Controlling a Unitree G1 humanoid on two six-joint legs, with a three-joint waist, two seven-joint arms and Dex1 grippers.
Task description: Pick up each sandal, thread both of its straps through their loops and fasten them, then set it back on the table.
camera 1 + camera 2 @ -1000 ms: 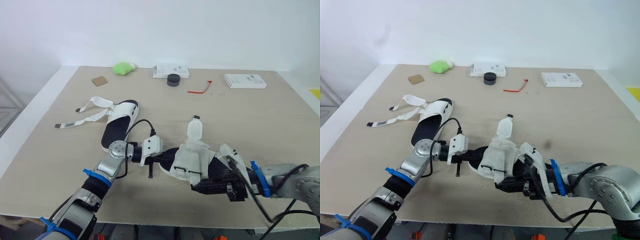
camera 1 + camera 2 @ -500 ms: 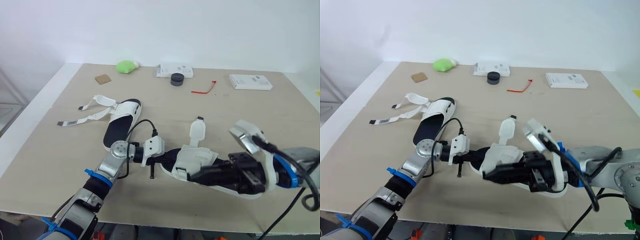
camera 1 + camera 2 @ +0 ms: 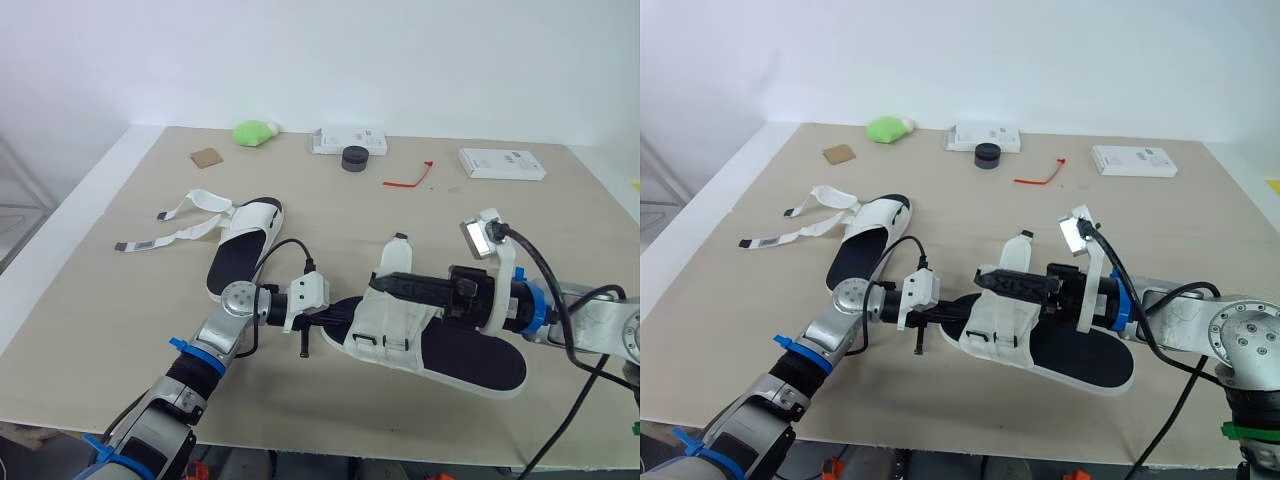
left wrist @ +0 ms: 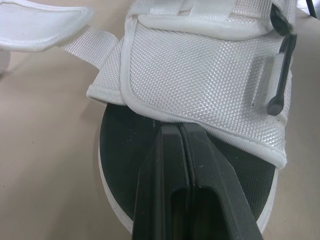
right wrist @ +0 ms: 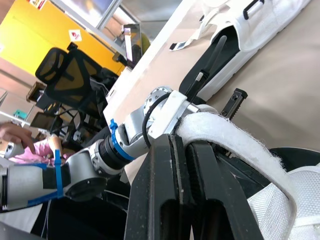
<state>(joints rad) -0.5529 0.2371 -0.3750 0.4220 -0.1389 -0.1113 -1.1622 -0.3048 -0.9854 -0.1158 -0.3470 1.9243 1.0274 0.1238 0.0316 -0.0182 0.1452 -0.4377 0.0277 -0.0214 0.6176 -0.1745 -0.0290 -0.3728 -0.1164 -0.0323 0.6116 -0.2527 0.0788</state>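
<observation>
Left eye view: near sandal (image 3: 430,345) at the front middle of the worktop (image 3: 560,230), sole down, toe toward the left edge, heel toward the front right corner. White mesh upper over the front half, black footbed bare behind it. One strap tab (image 3: 396,258) standing upright on the far side of the upper.

At the toe of that sandal, left end effector (image 3: 340,310), reaching in from the left. Seen in the left wrist view with fingers (image 4: 165,170) pressed flat together, no gap, nothing between them. Tips touching the black footbed just under the front rim of the upper.

Across the top of the upper, right end effector (image 3: 390,284), reaching in from the right. Seen in the right wrist view with fingers (image 5: 160,170) drawn together, only a thin dark line between. Fuzzy white strap (image 5: 235,145) arching over the tip of one. Pinched or merely draped: cannot tell.

Toward the left edge, about midway back, far sandal (image 3: 240,245), flat on the worktop and apart from both end effectors. Both straps undone, trailing toward the left edge.

Along the back edge, left to right: brown card (image 3: 206,158), green lump (image 3: 255,132), white box (image 3: 348,142) with black puck (image 3: 354,159) just in front, red tie (image 3: 408,178), second white box (image 3: 502,163).

Beyond the worktop in the right wrist view: black office chair (image 5: 70,75), a person's hand (image 5: 12,132) and pink sleeve (image 5: 30,150).
</observation>
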